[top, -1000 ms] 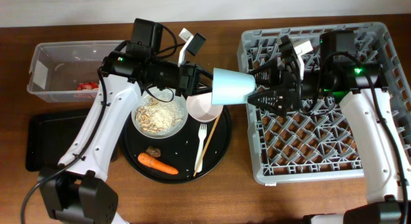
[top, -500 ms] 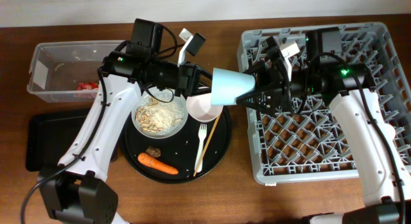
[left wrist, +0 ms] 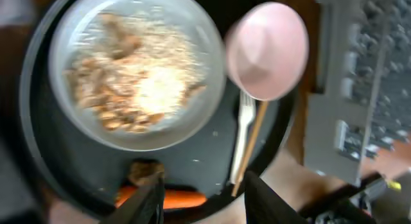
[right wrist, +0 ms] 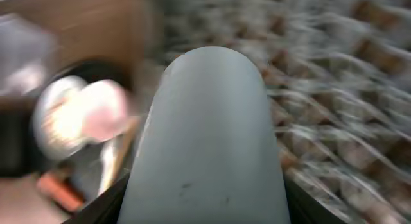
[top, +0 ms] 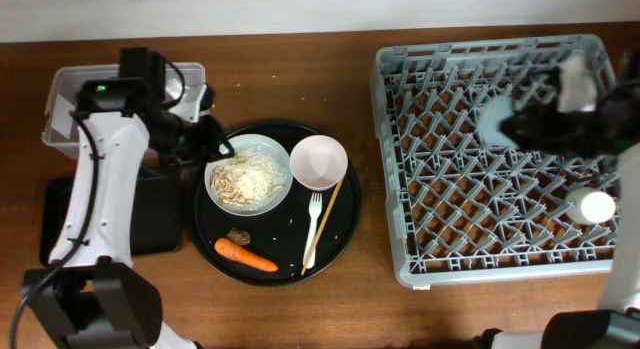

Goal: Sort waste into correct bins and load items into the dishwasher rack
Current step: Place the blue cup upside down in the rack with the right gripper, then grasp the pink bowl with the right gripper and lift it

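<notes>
Now the right gripper (right wrist: 202, 208) jaws pinch the light-blue cup (right wrist: 209, 115), motion-blurred, over the far half of the rack (top: 420, 259). A white cup (top: 597, 206) sits in the rack by its right edge. The left gripper (left wrist: 205, 201) jaws are spread and empty above the round black tray (top: 345, 234). The tray holds a food-filled grey bowl (top: 250, 174), pink bowl (top: 318, 161), fork (top: 316, 201), chopstick (top: 328, 217), carrot (top: 248, 255) and brown lump (top: 238, 235).

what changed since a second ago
The left hand let go of the light-blue cup and pulled back left; the right hand took it and carried it right over the dishwasher rack. The grey bowl, pink bowl, fork, chopstick and carrot stayed put.
</notes>
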Controlling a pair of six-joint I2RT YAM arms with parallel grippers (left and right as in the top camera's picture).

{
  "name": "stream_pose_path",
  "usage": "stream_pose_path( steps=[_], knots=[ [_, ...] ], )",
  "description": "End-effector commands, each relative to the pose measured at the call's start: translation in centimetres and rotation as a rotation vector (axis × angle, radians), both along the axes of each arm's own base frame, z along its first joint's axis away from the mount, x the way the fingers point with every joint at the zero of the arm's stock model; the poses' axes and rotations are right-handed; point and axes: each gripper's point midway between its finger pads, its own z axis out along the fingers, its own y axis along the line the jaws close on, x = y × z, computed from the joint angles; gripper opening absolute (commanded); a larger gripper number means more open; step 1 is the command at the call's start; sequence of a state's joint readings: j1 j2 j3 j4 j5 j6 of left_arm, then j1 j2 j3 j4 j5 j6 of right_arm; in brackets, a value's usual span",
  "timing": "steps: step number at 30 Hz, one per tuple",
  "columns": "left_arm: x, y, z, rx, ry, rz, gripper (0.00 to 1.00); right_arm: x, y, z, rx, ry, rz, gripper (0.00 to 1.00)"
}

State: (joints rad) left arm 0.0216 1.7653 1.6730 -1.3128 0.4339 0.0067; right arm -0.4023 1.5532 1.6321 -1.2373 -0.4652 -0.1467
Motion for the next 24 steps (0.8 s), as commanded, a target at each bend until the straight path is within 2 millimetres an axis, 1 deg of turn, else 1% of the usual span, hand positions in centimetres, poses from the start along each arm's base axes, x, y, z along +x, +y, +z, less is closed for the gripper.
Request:
stream_pose_path(
  steps=[1, 2, 3, 4, 5, 7, 8, 9, 10, 11, 12, 13, 14, 16, 17, 18, 19, 20, 21, 22, 23, 24],
  knots=[
    [0.0, 1.1, 0.4, 0.036, -0.011, 0.033, 0.4, -0.9, -9.4, -0.4, -0.175, 0.062, -0.39, 0.4],
    [0.0, 1.1, 0.4, 0.036, -0.011, 0.033, 0.39, -0.8, -11.0, -0.4, -0.19, 0.05, -0.45, 0.4],
    [-0.1, 0.6, 0.4, 0.036, -0.011, 0.019, 0.39, -0.3, -13.3, -0.6, -0.197, 0.03, -0.524, 0.4],
    [-0.1, 0.4, 0.4, 0.036, -0.011, 0.012, 0.39, -0.2, -14.5, -1.4, -0.199, 0.05, -0.577, 0.4],
    [-0.2, 0.3, 0.3, 0.036, -0.006, 0.011, 0.39, -0.1, -15.8, -2.8, -0.227, 0.086, -0.6, 0.4],
    [-0.3, 0.3, 0.3, 0.036, -0.001, 0.011, 0.39, 0.3, -17.2, -5.6, -0.243, 0.157, -0.649, 0.4],
    [-0.4, 0.3, 0.3, 0.036, 0.003, 0.01, 0.39, 0.7, -17.4, -7.5, -0.23, 0.198, -0.643, 0.4],
    [-0.4, 0.3, 0.3, 0.036, 0.004, 0.01, 0.39, 0.8, -17.5, -8.8, -0.221, 0.231, -0.638, 0.4],
    [-0.4, 0.3, 0.3, 0.036, 0.003, 0.01, 0.39, 0.9, -17.6, -9.6, -0.216, 0.249, -0.635, 0.4],
    [-0.4, 0.3, 0.3, 0.036, 0.003, 0.01, 0.39, 1.0, -17.6, -10.2, -0.209, 0.259, -0.631, 0.48],
    [-0.4, 0.3, 0.3, 0.035, 0.004, 0.011, 0.39, 1.7, -17.3, -10.2, -0.183, 0.238, -0.619, 0.89],
    [-0.5, 0.3, 0.3, 0.036, 0.008, 0.01, 0.4, 2.9, -16.3, -9.9, -0.111, 0.19, -0.582, 0.99],
    [-0.8, 0.3, 0.2, 0.036, 0.018, 0.01, 0.41, 3.5, -15.4, -9.7, -0.059, 0.166, -0.556, 0.99],
    [-0.9, 0.3, 0.2, 0.036, 0.022, 0.01, 0.41, 2.6, -14.3, -9.7, -0.022, 0.205, -0.542, 0.99],
    [-0.9, 0.3, 0.2, 0.036, 0.022, 0.01, 0.41, 2.4, -13.2, -8.8, 0.019, 0.196, -0.522, 0.99],
    [-0.9, 0.3, 0.2, 0.036, 0.021, 0.01, 0.41, 2.9, -10.8, -6.8, 0.083, 0.13, -0.424, 0.99],
    [-0.8, 0.3, 0.2, 0.036, 0.021, 0.01, 0.41, 3.4, -7.3, -4.1, 0.103, 0.059, -0.295, 0.99],
    [-0.9, 0.3, 0.2, 0.036, 0.022, 0.01, 0.41, 3.4, -4.1, -2.4, 0.074, 0.023, -0.191, 0.99],
    [-0.9, 0.3, 0.2, 0.036, 0.021, 0.01, 0.41, 3.6, 0.4, -1.1, 0.048, -0.005, -0.055, 0.99],
    [-0.8, 0.3, 0.2, 0.036, 0.018, 0.01, 0.41, 3.6, 7.0, -0.8, 0.046, -0.001, 0.118, 0.99],
    [-0.8, 0.3, 0.2, 0.036, 0.018, 0.01, 0.41, 3.3, 11.3, -1.0, 0.044, 0.009, 0.228, 0.99],
    [-0.8, 0.3, 0.2, 0.036, 0.019, 0.01, 0.41, 2.9, 16.3, -1.4, 0.041, 0.007, 0.36, 0.99]
  ],
)
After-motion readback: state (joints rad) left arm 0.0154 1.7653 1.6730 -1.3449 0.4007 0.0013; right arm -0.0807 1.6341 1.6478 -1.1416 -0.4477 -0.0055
